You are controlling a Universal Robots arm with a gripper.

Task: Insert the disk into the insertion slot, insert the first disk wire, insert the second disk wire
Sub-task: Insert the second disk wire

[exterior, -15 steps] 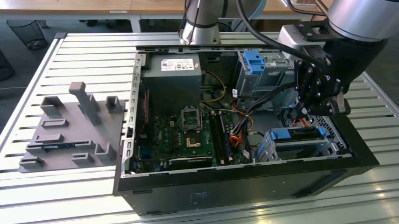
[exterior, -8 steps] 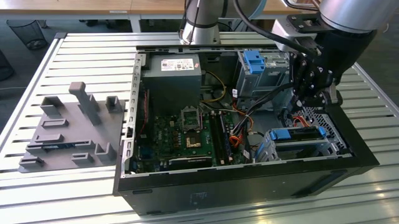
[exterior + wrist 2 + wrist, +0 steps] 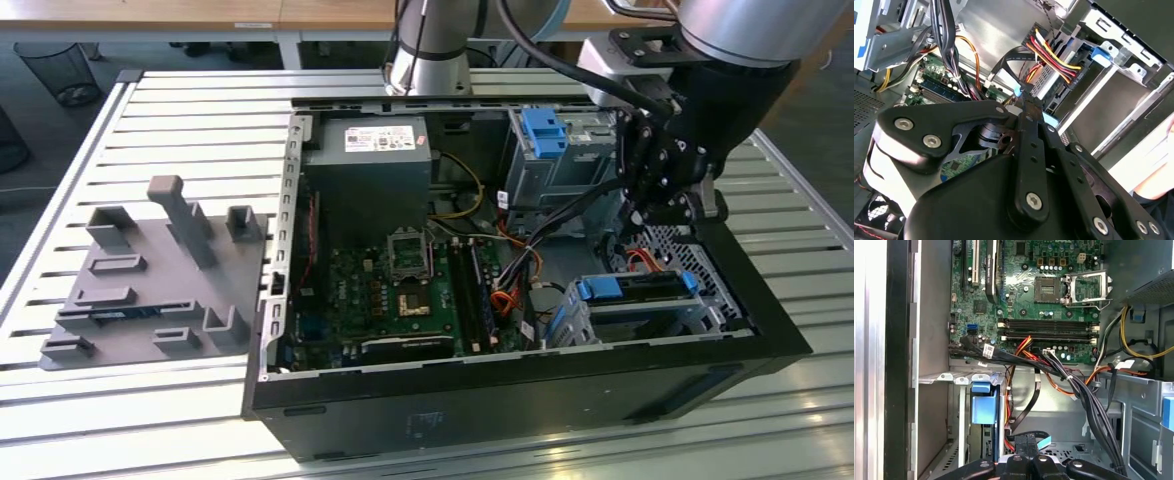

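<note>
The disk [image 3: 638, 287], with its blue carrier, sits inside the insertion slot [image 3: 583, 325], a low silver cage at the case's front on the exterior view's right. My gripper [image 3: 663, 215] hangs just above and behind it, shut on the black plug of a flat black disk wire [image 3: 1026, 442] with a pale blue tab. In the second wrist view the gripper [image 3: 1026, 100] holds that plug close to the disk's end [image 3: 1056, 87], where a red, yellow and black wire bundle [image 3: 1054, 57] runs in. The first wrist view shows the blue carrier [image 3: 983, 407] beside my gripper [image 3: 1025, 457].
A taller grey cage with a blue tab [image 3: 547, 130] stands behind the gripper. The motherboard [image 3: 400, 290] and power supply [image 3: 367, 175] fill the case's other half. Thick black cables [image 3: 1079, 390] cross the case near the wrist. A grey fixture [image 3: 147, 275] lies on the slatted table.
</note>
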